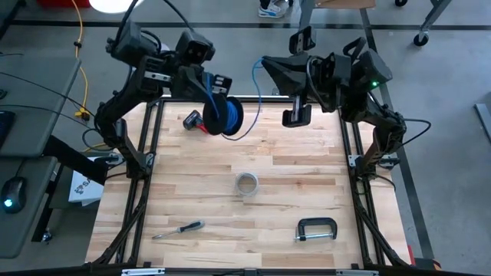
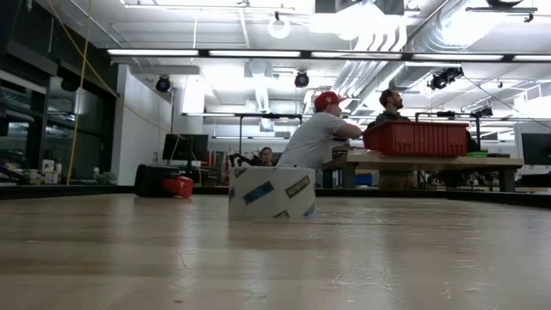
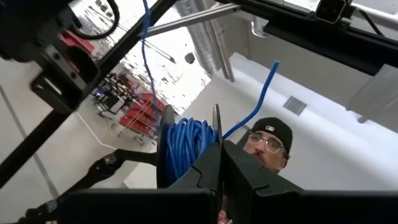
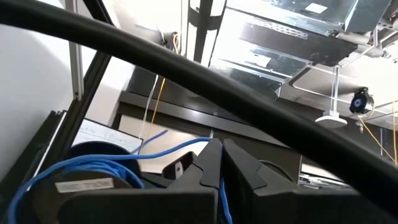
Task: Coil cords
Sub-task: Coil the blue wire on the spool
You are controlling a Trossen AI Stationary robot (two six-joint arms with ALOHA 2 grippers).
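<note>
1. Writing: the roll of printed packing tape (image 2: 271, 192), standing on the light wooden tabletop (image 1: 291, 172), carries blue and dark label patches; the lettering is too small to read. A pale label shows on the spool in the right wrist view, also illegible.
2. Count: one thin blue cord (image 1: 230, 116), wound on one dark spool (image 1: 217, 107); one tape roll; one black-handled screwdriver (image 1: 178, 229); one black C-clamp (image 1: 316, 229); one red-and-black object (image 1: 195, 121) beside the spool. No pale grey cord found.
3. Left gripper (image 1: 212, 86): fingers shut on the dark spool's flange, spool held above the table's far left area.
4. Right gripper (image 1: 263, 61): fingers closed on the blue cord's free length, which loops from the spool up to it.
5. Two people visible beyond the table near a red bin (image 2: 416, 138).
</note>
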